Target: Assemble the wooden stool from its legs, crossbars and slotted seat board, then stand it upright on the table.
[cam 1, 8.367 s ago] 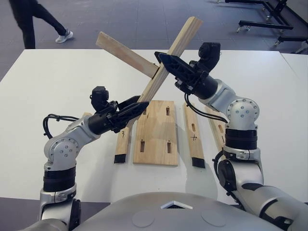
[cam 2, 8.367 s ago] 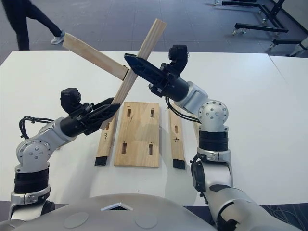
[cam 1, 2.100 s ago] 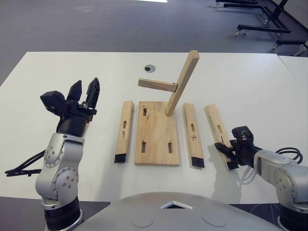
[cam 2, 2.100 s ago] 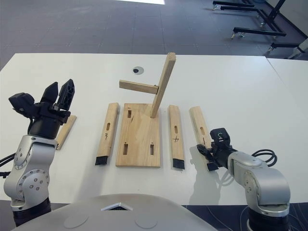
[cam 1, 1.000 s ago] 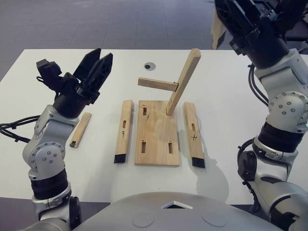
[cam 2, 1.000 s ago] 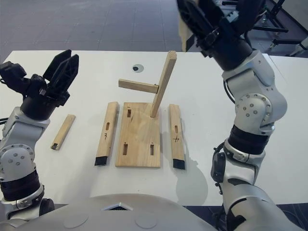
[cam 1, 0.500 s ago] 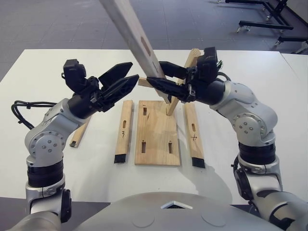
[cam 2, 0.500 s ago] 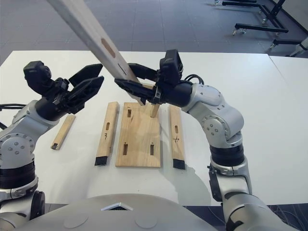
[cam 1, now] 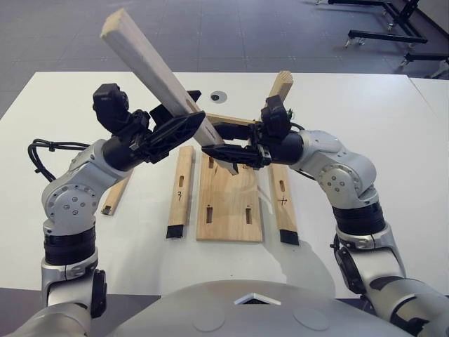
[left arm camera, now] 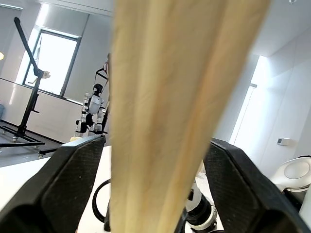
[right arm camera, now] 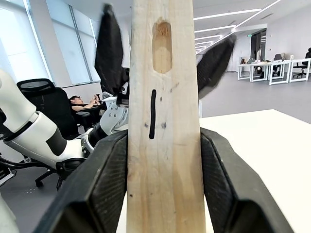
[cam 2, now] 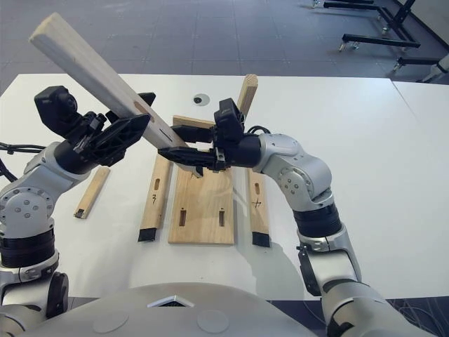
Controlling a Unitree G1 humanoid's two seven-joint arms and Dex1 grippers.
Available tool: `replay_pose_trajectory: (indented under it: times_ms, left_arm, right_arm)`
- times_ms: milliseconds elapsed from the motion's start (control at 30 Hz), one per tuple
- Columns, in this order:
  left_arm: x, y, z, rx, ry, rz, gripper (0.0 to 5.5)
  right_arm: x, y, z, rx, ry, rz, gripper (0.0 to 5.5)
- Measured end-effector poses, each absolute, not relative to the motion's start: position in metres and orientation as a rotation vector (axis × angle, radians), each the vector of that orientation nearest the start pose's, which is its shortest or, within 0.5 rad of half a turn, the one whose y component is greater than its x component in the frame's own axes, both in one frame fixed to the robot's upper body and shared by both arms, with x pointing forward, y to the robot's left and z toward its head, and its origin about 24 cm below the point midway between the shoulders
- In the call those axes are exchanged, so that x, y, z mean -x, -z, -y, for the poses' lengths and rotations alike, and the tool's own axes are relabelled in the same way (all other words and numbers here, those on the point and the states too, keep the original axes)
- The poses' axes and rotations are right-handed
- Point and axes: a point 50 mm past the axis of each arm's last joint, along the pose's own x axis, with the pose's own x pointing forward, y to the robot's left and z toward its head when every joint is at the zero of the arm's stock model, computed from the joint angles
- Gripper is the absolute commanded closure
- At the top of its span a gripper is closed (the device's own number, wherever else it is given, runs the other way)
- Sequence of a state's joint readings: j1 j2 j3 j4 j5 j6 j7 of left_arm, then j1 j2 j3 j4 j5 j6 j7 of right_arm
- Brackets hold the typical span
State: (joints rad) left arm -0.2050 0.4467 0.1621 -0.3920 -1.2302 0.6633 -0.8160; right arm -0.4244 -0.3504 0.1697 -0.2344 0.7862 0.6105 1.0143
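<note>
the slotted leg held in the air between both arms, above the far end of the seat board. its long axis slants from high on the robot's left, down and rightward, so that the lower end hangs just over the board's far left slot. the right gripper is clamped on that lower end, nearer the slot. the left gripper sits higher on the shaft, straddling it; whether it has closed on the wood cannot be told. a second leg stands in the far right slot, with a crossbar pointing toward the held leg. two more legs lie flat on either side of the board, and a loose crossbar lies further left on the table. seating the leg probably calls for tipping it upright over the slot. compared with half a second ago, the leg has dropped, its top end now shows, and the left gripper has come onto it.
</note>
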Motion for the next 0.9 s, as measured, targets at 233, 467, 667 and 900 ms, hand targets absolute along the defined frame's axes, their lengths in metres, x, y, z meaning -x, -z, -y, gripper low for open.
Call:
replay_pose_trajectory:
  times_ms: [233,467,667,900]
  left_arm:
    - [-0.228,-0.175,-0.149,0.566,1.334,0.13,2.78]
    - [-0.229,-0.173,-0.149,0.53,1.312,0.146,3.42]
    - [-0.228,-0.171,-0.149,0.54,1.311,0.169,3.42]
    - [-0.228,-0.167,-0.151,0.552,1.301,0.172,3.43]
  right_arm:
    - [-0.251,-0.156,0.083,-0.276,-1.612,-0.006,3.5]
    - [-0.25,-0.153,0.082,-0.288,-1.612,-0.041,3.5]
    - [-0.251,-0.153,0.081,-0.29,-1.611,-0.044,3.5]
    - [-0.251,-0.151,0.079,-0.266,-1.597,-0.056,3.5]
